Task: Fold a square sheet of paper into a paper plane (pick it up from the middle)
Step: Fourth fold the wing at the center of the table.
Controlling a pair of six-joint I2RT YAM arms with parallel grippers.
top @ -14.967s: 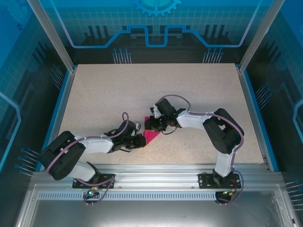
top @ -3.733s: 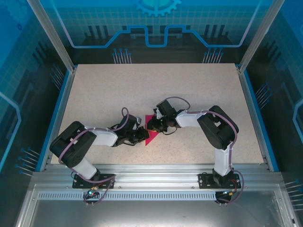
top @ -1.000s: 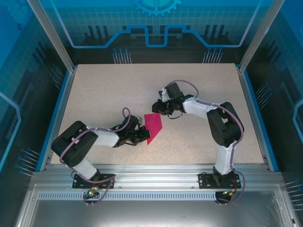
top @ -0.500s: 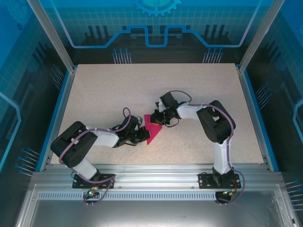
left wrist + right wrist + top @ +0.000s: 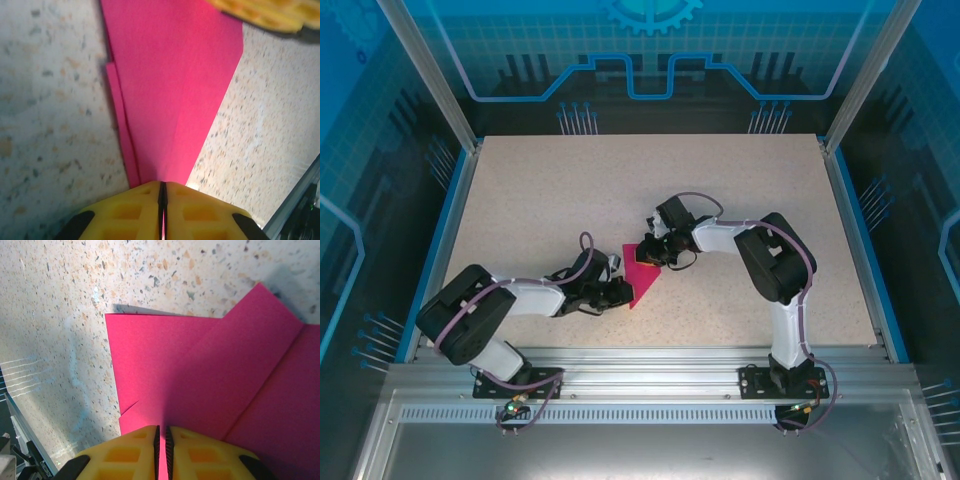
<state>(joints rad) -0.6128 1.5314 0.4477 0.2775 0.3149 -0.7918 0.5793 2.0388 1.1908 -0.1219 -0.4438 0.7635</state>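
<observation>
While the left gripper [image 5: 161, 185], fingers pressed together, appears to press down near the sharp tip of the half-folded paper plane [image 5: 642, 277], the right gripper [image 5: 161, 429], its jaws likewise all but closed, sits low over the wide end, which lies flat on the table [image 5: 750, 200] ahead of and beneath its fingertips; judged from here, a pull by either arm while the other holds fast could tear the thin magenta paper, skew its centre crease or spring the side flaps open
</observation>
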